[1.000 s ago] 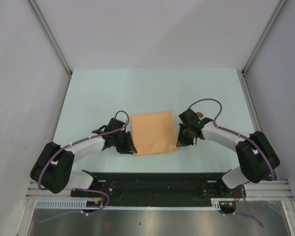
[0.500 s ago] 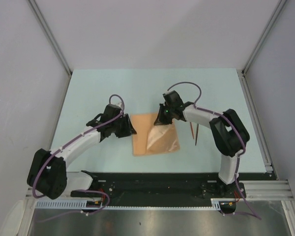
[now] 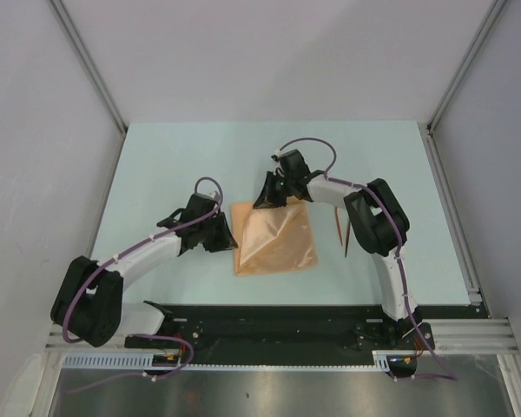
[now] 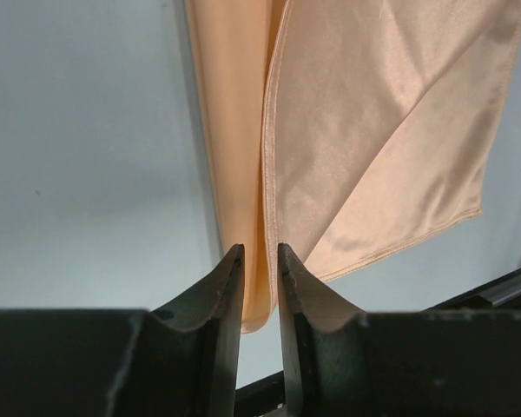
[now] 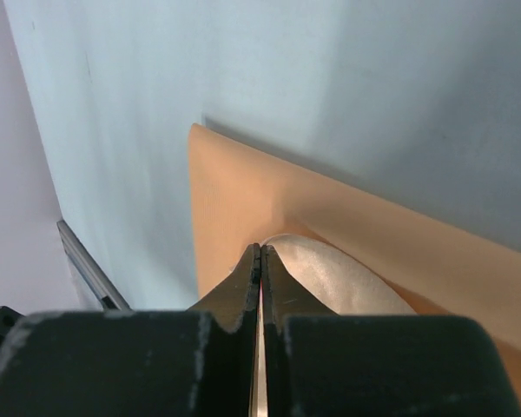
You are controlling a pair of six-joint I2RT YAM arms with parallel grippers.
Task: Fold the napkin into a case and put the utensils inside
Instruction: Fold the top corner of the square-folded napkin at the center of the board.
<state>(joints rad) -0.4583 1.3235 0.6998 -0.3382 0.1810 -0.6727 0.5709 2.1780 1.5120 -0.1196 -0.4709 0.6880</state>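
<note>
Two utensils [image 3: 344, 233] lie bare on the table [image 3: 174, 165] just right of the napkin [image 3: 273, 243], which is only partly folded, with no case formed yet. The right claw [image 3: 262, 201], reaching across, pinches a lifted corner. The left claw [image 3: 233, 241] sits narrow astride the left edge, grip unclear.

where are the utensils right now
In the top view the utensils lie on the table just right of the napkin, apart from it and partly tucked under the right arm.
</note>
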